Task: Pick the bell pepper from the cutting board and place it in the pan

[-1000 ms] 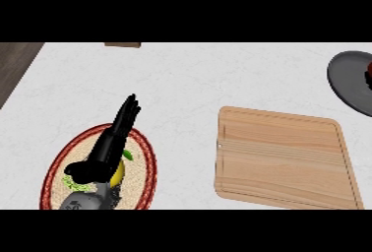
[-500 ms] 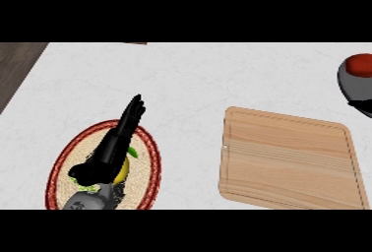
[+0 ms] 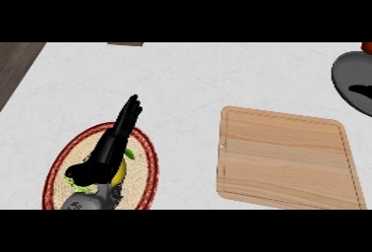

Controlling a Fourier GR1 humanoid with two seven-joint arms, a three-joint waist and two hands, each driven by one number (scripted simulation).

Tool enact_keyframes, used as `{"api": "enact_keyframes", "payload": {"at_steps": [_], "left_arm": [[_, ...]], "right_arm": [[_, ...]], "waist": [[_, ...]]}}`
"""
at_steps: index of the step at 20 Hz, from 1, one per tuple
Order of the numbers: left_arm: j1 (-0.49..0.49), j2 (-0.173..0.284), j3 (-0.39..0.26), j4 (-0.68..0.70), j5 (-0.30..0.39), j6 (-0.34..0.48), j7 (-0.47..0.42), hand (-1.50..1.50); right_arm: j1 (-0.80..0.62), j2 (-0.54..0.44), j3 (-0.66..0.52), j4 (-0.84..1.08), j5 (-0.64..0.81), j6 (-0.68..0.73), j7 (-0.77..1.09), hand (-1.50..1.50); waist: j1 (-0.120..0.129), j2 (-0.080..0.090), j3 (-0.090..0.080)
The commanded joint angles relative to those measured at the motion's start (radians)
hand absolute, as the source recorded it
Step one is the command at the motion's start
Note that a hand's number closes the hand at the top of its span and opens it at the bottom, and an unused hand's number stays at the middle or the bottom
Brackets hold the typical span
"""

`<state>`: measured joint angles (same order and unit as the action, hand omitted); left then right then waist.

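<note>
White marbled bench (image 3: 196,83) filling the head view, with a strip of dark floor at the far left edge. Near the middle right, a wooden cutting board (image 3: 287,157), lying flat with nothing on it. At the upper right edge, part of a dark grey pan (image 3: 349,81), mostly cropped; black fingers of the right hand showing over its inside, and just above its rim a small patch of red (image 3: 367,47), cropped by the frame. Probably the bell pepper, carried over the pan for the drop, though too little visible to be sure. Only part of the right hand in the frame, so no telling whether anything holds that red thing.

Lower left, a round woven plate with a red rim (image 3: 149,162), bearing something yellow and green, only slivers visible. Over it, the left hand (image 3: 109,147), fingers straight and together, pointing up the bench, holding nothing; resting there, likely parked clear of the board and pan so as not to obstruct the transfer.

Judging by the bare board, pick done and placement close to finished or just underway.
</note>
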<state>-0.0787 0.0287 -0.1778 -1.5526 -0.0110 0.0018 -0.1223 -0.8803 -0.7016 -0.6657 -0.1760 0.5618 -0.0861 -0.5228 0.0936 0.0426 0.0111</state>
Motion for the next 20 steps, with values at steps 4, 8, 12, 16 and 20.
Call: {"api": "enact_keyframes", "payload": {"at_steps": [4,8,12,16,20], "left_arm": [[-0.015,0.012,0.028,-0.002,0.015,-0.002,0.027,0.00],[0.011,0.004,0.027,0.002,0.015,0.005,0.011,0.00],[0.034,0.013,0.025,0.003,0.016,-0.010,-0.018,0.00],[0.023,0.006,0.010,-0.023,0.010,-0.003,0.030,0.00],[0.021,0.022,0.034,-0.014,0.014,-0.008,0.007,0.00]], "right_arm": [[0.024,-0.096,-0.117,0.040,-0.122,0.199,-0.040,-1.50],[0.083,-0.149,-0.137,0.065,-0.153,0.411,-0.087,-1.50],[0.109,-0.179,-0.125,0.055,-0.147,0.523,-0.114,-1.50],[0.193,-0.163,-0.121,0.044,-0.149,0.592,-0.217,-1.50],[0.237,-0.159,-0.103,0.013,-0.139,0.611,-0.271,-1.50]], "waist": [[-0.026,-0.005,0.000],[-0.045,-0.013,-0.002],[-0.033,-0.011,-0.002],[-0.038,-0.015,-0.001],[-0.042,-0.017,-0.002]]}}
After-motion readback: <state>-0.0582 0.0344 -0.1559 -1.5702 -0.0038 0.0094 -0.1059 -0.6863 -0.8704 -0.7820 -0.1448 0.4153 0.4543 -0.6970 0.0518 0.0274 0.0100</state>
